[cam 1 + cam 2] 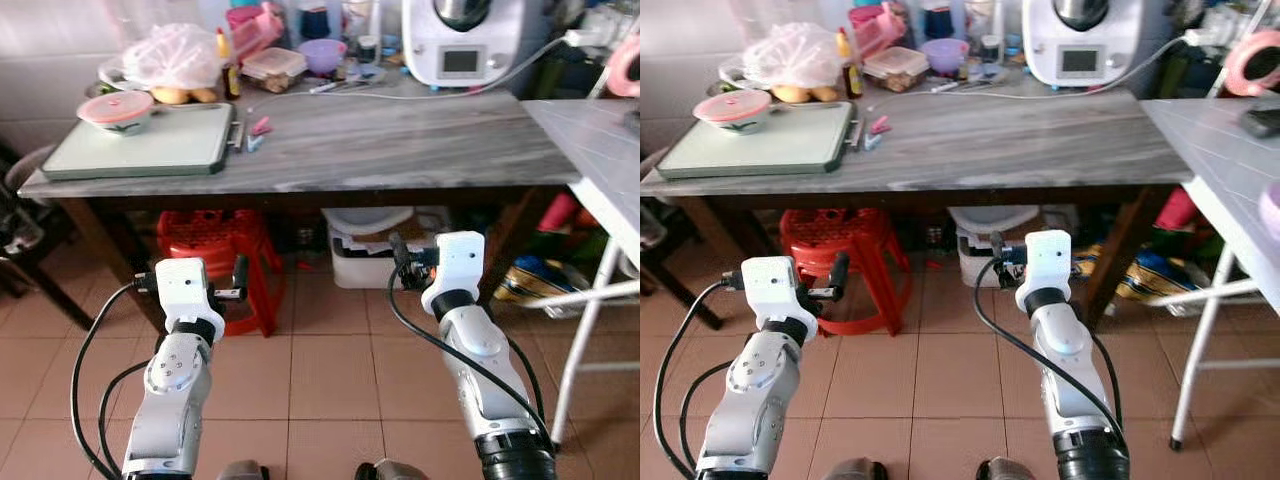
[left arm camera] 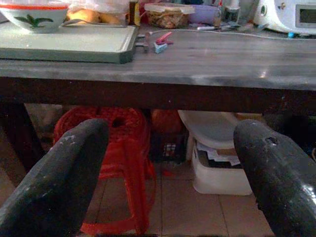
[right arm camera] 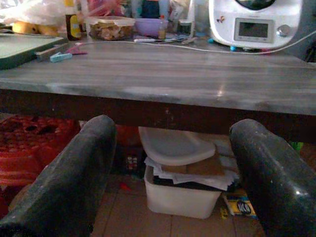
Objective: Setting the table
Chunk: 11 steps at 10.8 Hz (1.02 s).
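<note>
Currently I have the left gripper (image 2: 168, 163) and the right gripper (image 3: 170, 168) both spread wide and empty, held in front of the edge of the table (image 1: 400, 150) above the tiled floor (image 1: 330, 370). On the table's left end sits a pale green tray (image 1: 140, 145) carrying a white bowl (image 1: 115, 112) with a red-rimmed lid and a leaf print.
</note>
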Motion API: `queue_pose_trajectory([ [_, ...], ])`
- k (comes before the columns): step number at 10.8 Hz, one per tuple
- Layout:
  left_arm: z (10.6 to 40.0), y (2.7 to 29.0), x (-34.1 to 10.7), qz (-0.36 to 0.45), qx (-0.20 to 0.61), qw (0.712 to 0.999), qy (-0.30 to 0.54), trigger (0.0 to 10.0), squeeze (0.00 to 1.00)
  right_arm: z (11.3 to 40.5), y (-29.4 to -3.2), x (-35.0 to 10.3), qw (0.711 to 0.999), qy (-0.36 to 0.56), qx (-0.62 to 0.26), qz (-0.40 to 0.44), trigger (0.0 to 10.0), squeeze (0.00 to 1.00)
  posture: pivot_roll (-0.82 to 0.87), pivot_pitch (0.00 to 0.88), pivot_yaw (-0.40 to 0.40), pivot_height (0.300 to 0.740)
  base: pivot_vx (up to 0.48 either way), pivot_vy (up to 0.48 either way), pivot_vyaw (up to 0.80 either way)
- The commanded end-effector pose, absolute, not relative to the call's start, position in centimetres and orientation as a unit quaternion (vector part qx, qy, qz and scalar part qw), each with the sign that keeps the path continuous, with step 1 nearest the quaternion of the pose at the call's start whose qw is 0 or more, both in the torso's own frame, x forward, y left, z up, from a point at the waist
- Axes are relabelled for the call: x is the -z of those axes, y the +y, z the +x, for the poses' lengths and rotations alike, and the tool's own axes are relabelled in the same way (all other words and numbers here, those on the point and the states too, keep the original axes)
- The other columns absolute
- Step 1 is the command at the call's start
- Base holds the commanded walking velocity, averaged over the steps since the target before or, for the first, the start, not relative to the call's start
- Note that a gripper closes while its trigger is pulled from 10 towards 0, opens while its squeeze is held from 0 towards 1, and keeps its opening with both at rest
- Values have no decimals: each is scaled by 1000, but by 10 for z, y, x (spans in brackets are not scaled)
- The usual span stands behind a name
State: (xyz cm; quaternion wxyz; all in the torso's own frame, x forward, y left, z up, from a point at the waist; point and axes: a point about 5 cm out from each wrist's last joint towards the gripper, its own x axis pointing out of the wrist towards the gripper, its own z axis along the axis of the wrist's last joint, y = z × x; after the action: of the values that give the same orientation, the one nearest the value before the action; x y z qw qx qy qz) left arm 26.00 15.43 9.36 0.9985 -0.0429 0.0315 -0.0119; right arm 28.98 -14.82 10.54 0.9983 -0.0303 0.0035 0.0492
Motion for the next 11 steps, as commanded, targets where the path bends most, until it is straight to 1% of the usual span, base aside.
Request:
queue_pose_trajectory([
  [1, 257, 154, -98, -37, 25, 999, 20, 10000, 0, 289, -149, -110, 999, -6, -46, -26, 10000, 0, 2, 42, 49, 740, 0, 0, 0],
  [2, 256, 153, -98, -36, 27, 999, 19, 10000, 0, 288, -151, -109, 999, -1, -42, -22, 10000, 0, 1, 42, 49, 740, 0, 0, 0],
  [3, 256, 152, -98, -38, 29, 999, 20, 10000, 0, 288, -151, -108, 999, 0, -42, -21, 10000, 0, 0, 42, 49, 740, 0, -349, -800],
  [4, 257, 151, -99, -42, 33, 998, 19, 10000, 0, 289, -151, -109, 999, -2, -43, -24, 10000, 0, 0, 42, 49, 740, 0, -382, 0],
  [8, 253, 153, -98, -39, 38, 998, 22, 10000, 0, 282, -152, -103, 999, 9, -41, -30, 10000, 0, 4, 49, 48, 740, 284, -379, 0],
  [11, 254, 148, -100, -42, 44, 998, 20, 10000, 0, 288, -151, -111, 998, -4, -48, -31, 10000, 0, -2, 62, 52, 740, 280, -379, 0],
])
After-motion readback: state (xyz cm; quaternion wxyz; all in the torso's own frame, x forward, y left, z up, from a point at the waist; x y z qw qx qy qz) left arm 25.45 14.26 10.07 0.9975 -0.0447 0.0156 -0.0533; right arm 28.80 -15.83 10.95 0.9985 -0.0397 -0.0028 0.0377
